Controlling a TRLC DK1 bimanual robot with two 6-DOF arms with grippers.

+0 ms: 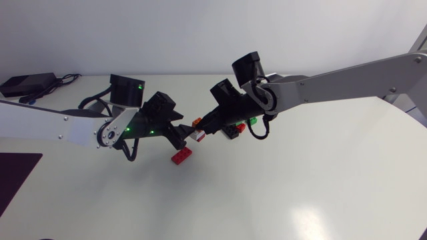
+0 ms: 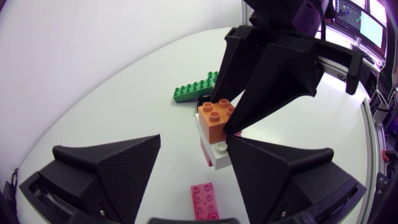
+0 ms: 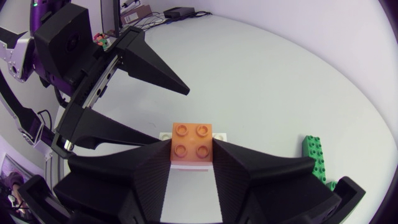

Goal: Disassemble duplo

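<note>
Your site reads as a robotics lab bench. Left arm [image 1: 40, 123] and right arm [image 1: 347, 80] enter from the frame's side edges over a plain white table [image 1: 320, 187]. Green status lights [image 1: 139, 85] glow on the left arm. Duplo bricks [image 1: 181, 157] sit mid-frame. Upper left: black box [image 1: 27, 83] with cables [image 1: 63, 79] at the table's far edge. Lower left: dark mat [image 1: 17, 180].

The white table [image 1: 320, 187] carries a red brick [image 1: 181, 157] lying flat near its middle. Apart from it lies a long green brick [image 2: 196, 87], with a black brick [image 1: 231, 133] beside it.
</note>
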